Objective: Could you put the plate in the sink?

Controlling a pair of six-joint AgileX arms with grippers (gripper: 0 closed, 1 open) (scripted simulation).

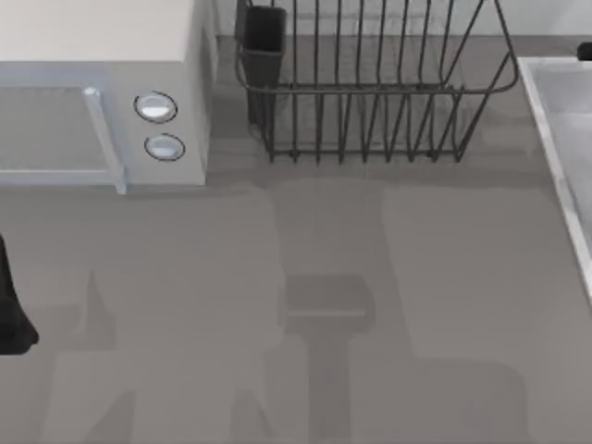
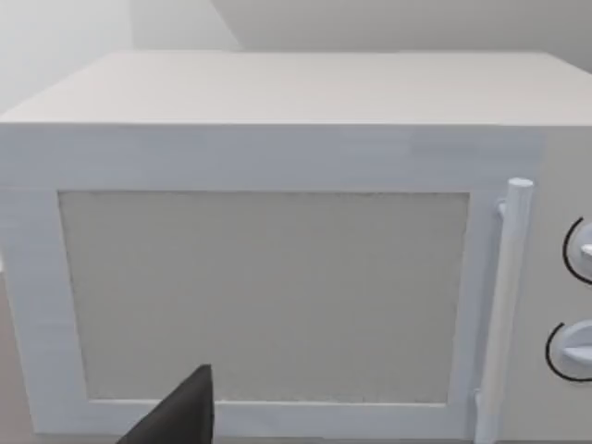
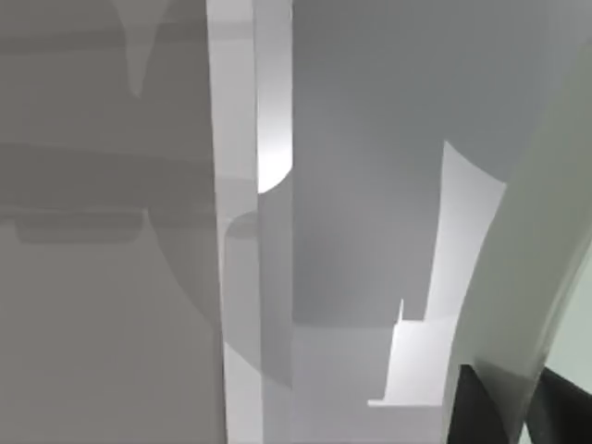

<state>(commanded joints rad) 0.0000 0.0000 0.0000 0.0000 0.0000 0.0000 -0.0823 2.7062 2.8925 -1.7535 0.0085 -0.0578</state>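
Observation:
In the right wrist view, the pale mint plate (image 3: 541, 231) rises edge-on along one side. Its rim sits between two dark fingers (image 3: 476, 407) of my right gripper (image 3: 518, 407), which is shut on it. Behind the plate lies the sink (image 3: 370, 185), with its smooth grey floor and raised pale rim (image 3: 239, 231), so the plate hangs over the basin. From above, the sink (image 1: 548, 139) shows at the table's far right edge. My left arm (image 1: 11, 319) is parked at the table's left edge, facing the microwave.
A white microwave (image 1: 102, 92) with its door shut (image 2: 264, 296), a bar handle (image 2: 504, 305) and two knobs stands at the back left. A black wire dish rack (image 1: 370, 92) with a dark cup holder (image 1: 264, 42) stands at the back middle.

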